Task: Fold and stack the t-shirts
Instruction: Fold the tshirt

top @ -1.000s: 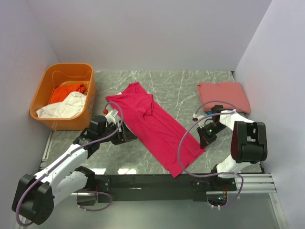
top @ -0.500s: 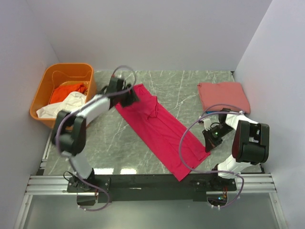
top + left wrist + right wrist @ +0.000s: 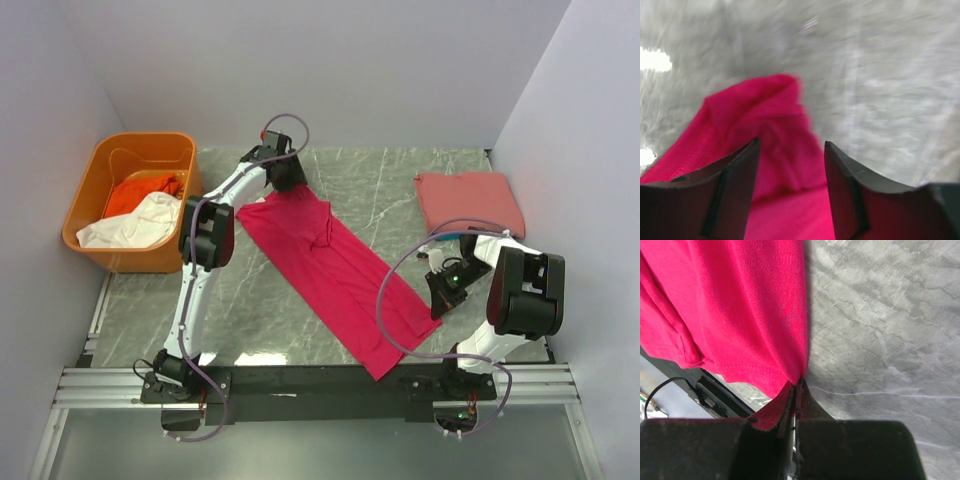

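Observation:
A bright crimson-pink t-shirt (image 3: 330,270) lies diagonally across the marble table, roughly flat. My left gripper (image 3: 284,186) is stretched out over its far end. In the left wrist view the left gripper (image 3: 791,142) is open, its fingers straddling a raised fold of the crimson shirt (image 3: 765,110) without pinching it. My right gripper (image 3: 437,300) sits at the shirt's near right corner. The right wrist view shows the right gripper (image 3: 797,382) shut on the crimson hem (image 3: 740,305). A folded salmon-pink t-shirt (image 3: 470,200) lies at the back right.
An orange plastic tub (image 3: 145,140) stands at the back left and holds an orange t-shirt (image 3: 140,192) and a white t-shirt (image 3: 135,225). Side walls close in the table on the left and right. The black rail (image 3: 320,385) runs along the near edge.
My left arm swung from the near left up to the shirt's far end, and its fingers have drawn somewhat closer. The right gripper shifted slightly right, still holding the hem.

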